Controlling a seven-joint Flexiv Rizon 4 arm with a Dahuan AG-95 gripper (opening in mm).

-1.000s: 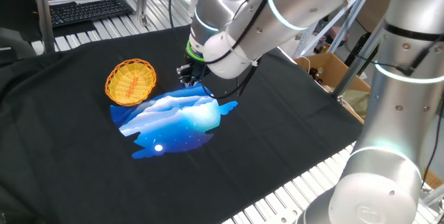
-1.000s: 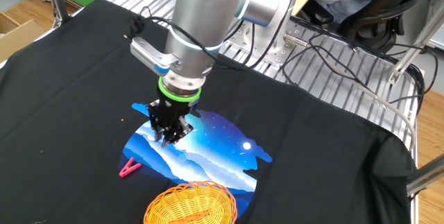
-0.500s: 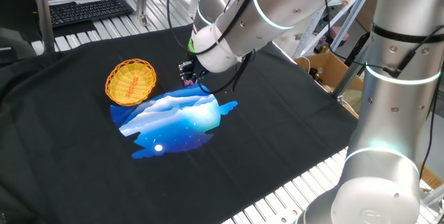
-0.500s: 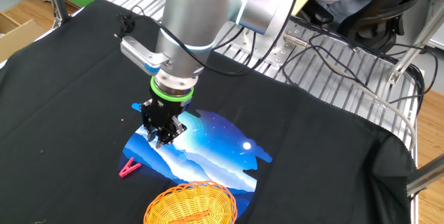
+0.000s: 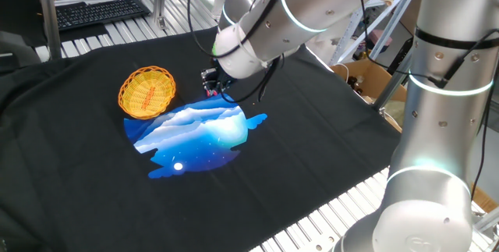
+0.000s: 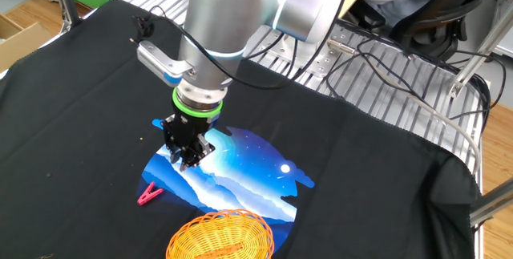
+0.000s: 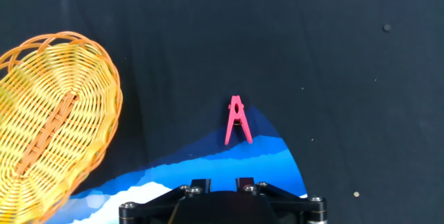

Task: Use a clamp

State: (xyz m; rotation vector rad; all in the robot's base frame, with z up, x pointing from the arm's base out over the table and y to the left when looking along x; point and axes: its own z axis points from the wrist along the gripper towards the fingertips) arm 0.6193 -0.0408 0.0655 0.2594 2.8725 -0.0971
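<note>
Hand view: clamp [image 7: 237, 121] apart from basket [image 7: 48, 113].

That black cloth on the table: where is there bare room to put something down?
The black cloth is bare on the side nearest the steel slats, and along its edge past the blue mountain print. It is crowded around that print: the yellow wicker basket, the small pink clamp and the robot's fingers cluster there.
</note>
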